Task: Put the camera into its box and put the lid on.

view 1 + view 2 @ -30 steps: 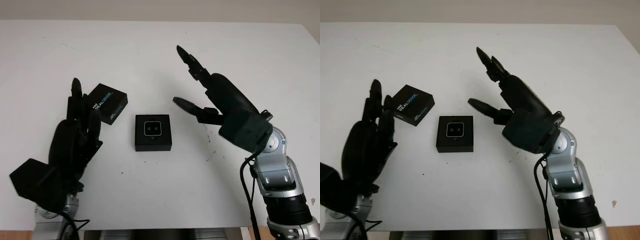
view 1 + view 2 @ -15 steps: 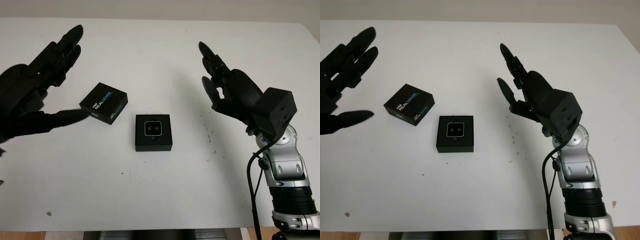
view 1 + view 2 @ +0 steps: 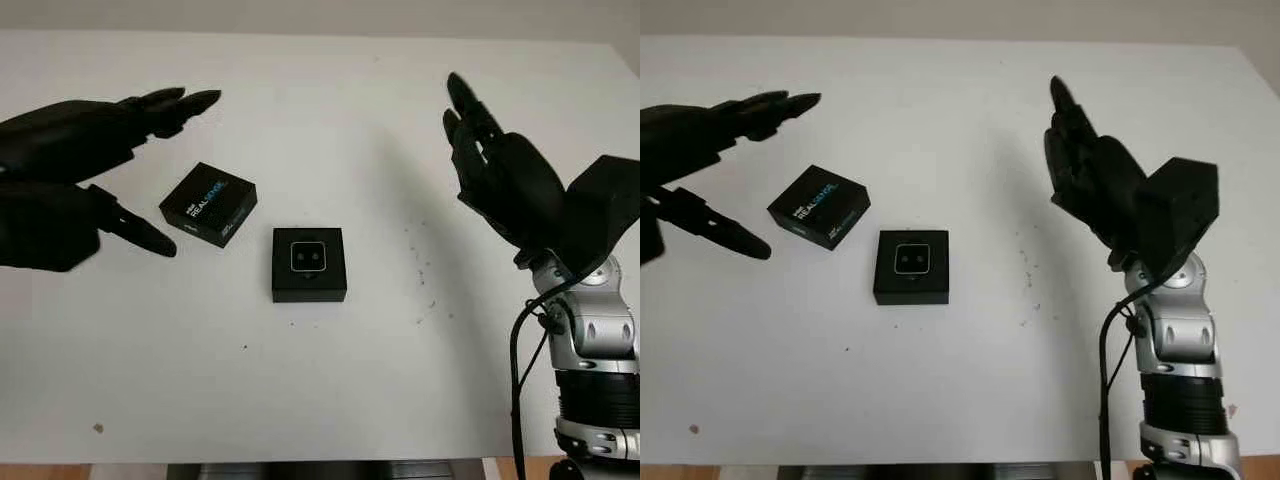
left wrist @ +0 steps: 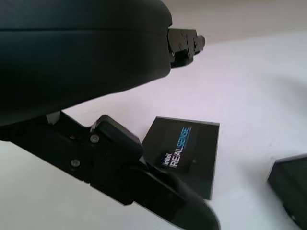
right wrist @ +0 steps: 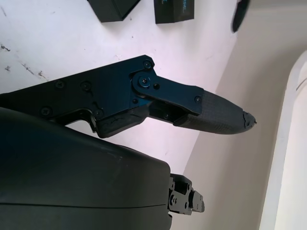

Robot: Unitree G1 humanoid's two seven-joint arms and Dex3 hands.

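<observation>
1. The left hand (image 3: 75, 175), holding nothing and uncurled, had swung from low beside the box (image 3: 309, 264) to a raised spot left of it, still short of the lid (image 3: 208, 204).
2. The lid lay unmoved, just up-left of the box, not touching it.
3. The box stood open with the camera (image 3: 307, 257) already seated; capping evidently remained.
4. The right hand (image 3: 505, 175), empty and uncurled, had drawn back well right of the box.
</observation>
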